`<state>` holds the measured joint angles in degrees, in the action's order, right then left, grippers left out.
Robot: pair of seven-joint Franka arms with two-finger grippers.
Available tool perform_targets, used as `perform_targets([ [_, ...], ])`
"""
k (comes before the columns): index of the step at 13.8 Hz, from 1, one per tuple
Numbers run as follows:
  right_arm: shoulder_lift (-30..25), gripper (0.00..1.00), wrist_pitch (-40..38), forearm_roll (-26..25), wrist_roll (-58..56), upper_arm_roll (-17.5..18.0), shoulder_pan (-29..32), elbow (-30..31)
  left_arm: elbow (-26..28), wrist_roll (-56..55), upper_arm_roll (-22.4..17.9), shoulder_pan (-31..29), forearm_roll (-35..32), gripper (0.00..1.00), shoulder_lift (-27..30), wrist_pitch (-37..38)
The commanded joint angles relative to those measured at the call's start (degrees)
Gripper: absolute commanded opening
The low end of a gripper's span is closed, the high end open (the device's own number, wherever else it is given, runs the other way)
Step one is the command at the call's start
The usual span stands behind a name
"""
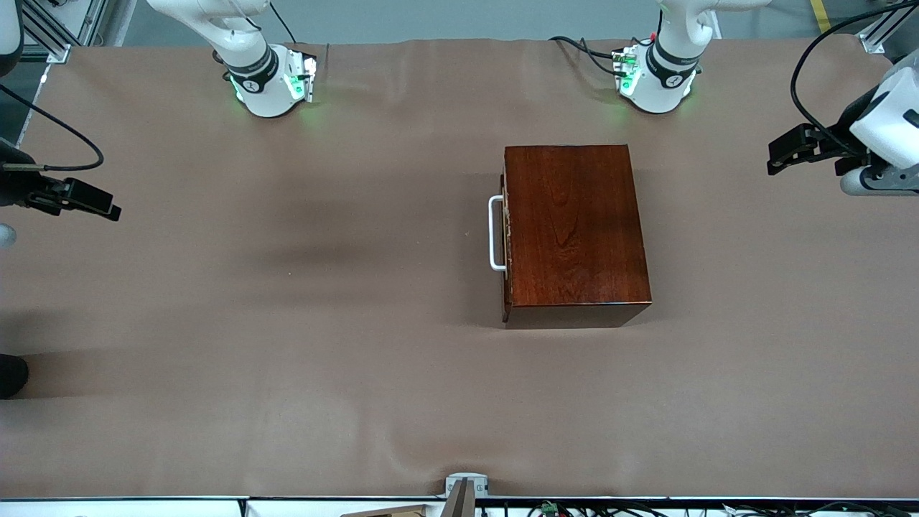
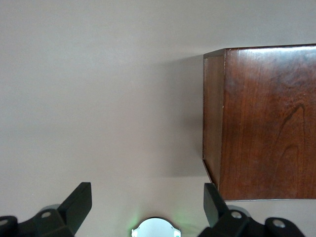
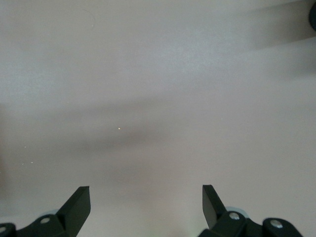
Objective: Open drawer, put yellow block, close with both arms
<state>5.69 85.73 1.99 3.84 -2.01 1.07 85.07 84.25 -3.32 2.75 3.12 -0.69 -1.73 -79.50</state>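
Cabinet: glossy mahogany-coloured wooden box (image 1: pixel 576 233) standing on the counter (image 1: pixel 287 323), toward the left arm's end, nearer to the robots' bases than to the front camera.
Drawer: its dark reddish-brown front (image 1: pixel 506 244) sits flush with the cabinet, so the drawer is shut; the front faces the right arm's end of the counter.
Handle: white U-shaped bar (image 1: pixel 495 233) on the drawer front, sticking out toward the right arm's end.
Yellow block: not to be seen in any view.
Counter: covered with a plain brown cloth, smooth apart from soft shadows.
Left tool: black two-finger tool (image 1: pixel 790 149) up in the air over the left arm's end of the counter, well apart from the cabinet and on the side away from the handle; in the left wrist view (image 2: pixel 148 207) its fingers stand wide apart with nothing between them, and a corner of the cabinet (image 2: pixel 261 123) shows ahead of them.
Right tool: black two-finger tool (image 1: pixel 90 199) up in the air over the right arm's end of the counter, well apart from the drawer handle that faces it; in the right wrist view (image 3: pixel 146 205) its fingers stand wide apart and empty, with only bare cloth (image 3: pixel 158 98) under them.
Arm bases: two white round bases, green-lit, along the counter edge farthest from the front camera, the left arm's (image 1: pixel 657 75) close to the cabinet's end, the right arm's (image 1: pixel 269 79) well apart from it.
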Motion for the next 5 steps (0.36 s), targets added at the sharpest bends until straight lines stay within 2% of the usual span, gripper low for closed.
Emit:
perform_targets([
  [1, -0.86, 1.00, -2.23, -0.49, 0.20, 0.08, 0.16, -0.08, -0.67, 1.39, -0.03, -0.22, 1.22, 1.00, 0.06, 0.49],
  [5, -0.77, 1.00, -2.59, -0.49, 0.11, 0.08, 0.25, -0.61, -0.85, 1.39, -0.03, -0.66, 1.22, 1.00, 0.23, 0.14],
])
